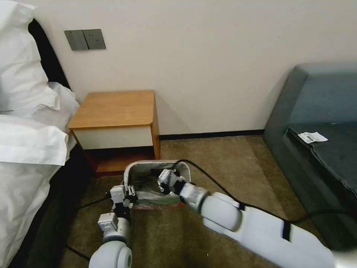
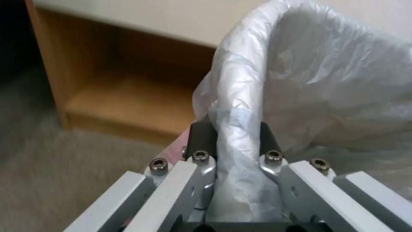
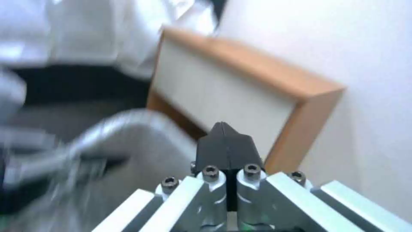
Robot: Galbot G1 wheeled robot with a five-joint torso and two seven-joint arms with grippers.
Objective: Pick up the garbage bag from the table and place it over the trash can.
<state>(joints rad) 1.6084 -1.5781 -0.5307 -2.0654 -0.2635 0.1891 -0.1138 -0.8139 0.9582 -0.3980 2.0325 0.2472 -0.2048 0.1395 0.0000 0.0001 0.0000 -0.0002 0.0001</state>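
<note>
Low in the centre of the head view, the garbage bag is draped in and over the trash can, its pink-red band running along the can's near edge. The left claw is clamped on a fold of the bag's rim, plastic pinched between its dark pads, at the can's left near corner. The right claw has its fingers pressed together on nothing, poised over the can's mouth. Just behind the can stands the surface, its orange-brown top bare, cream drawer front below and open shelf under that. White bedding fills the left of the frame, a grey-blue sofa the right. Brown carpet covers the floor, and a grey switch plate sits on the pale wall at upper left.
</note>
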